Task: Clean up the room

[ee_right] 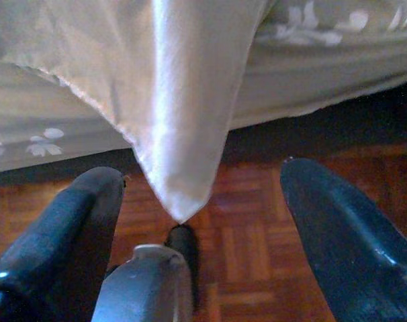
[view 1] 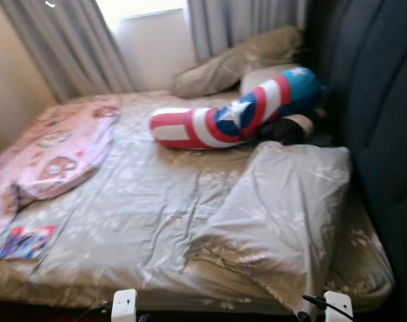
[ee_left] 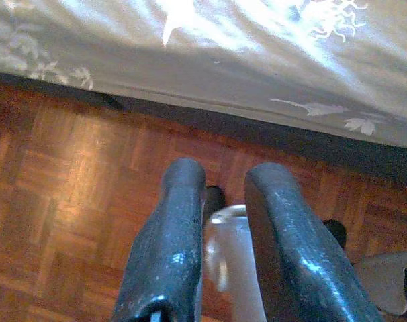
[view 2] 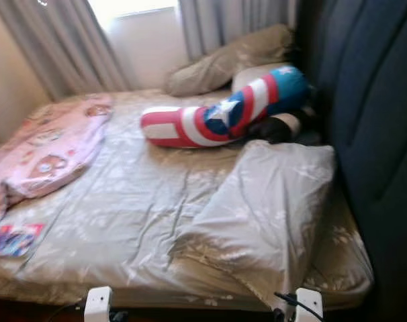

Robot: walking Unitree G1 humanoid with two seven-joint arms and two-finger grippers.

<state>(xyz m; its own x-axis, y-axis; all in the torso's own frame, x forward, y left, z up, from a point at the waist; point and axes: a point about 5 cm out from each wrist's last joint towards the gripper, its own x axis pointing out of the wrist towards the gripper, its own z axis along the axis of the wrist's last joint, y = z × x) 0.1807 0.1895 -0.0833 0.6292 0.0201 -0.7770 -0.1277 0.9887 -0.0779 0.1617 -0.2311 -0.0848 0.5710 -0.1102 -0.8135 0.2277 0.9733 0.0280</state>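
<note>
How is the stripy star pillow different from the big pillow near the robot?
The star pillow is long, rounded and red, white and blue; the big pillow is flat, wide and plain beige. The star pillow lies farther back by the headboard; the big pillow's corner hangs over the near edge. Both lie on the bed.

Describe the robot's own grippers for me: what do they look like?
Each has two long, rounded black fingers with a slight sheen: the left gripper and the right gripper. In the head views, white blocks sit at the bottom edge, with a thin black cable by the right one.
</note>
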